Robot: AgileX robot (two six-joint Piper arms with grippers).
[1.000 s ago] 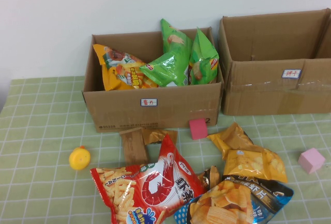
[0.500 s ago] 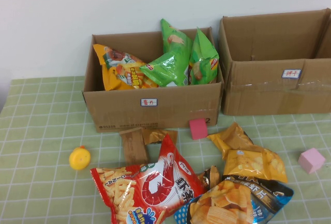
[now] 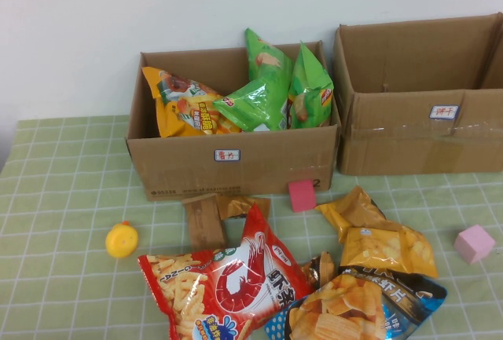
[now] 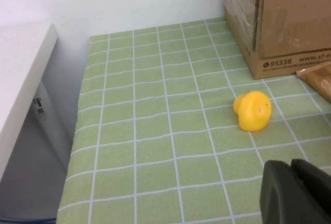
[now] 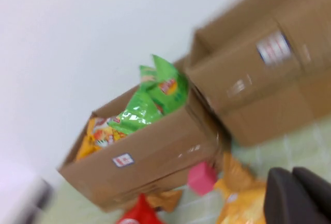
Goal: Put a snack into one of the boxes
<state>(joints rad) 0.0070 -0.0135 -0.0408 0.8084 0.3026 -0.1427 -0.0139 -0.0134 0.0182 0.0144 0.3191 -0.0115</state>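
Nothing on the table moved since prior frame; snack [image 3: 387,248] on table, right gripper [image 5: 300,195] fingers together, left gripper [image 4: 297,193] fingers unclear.

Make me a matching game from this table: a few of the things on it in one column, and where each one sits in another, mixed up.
Things:
1. green bags
2. yellow duck
3. snack
4. pale pink cube

Places:
A. alone on the cloth, left of the red bag
B. standing in the left box
C. on the cloth in front of the taped box, far right
D. just above the blue-black chip bag

Pairs: 1-B, 2-A, 3-D, 4-C

Neither gripper is over the table in the high view; each shows only at the edge of its own wrist view.
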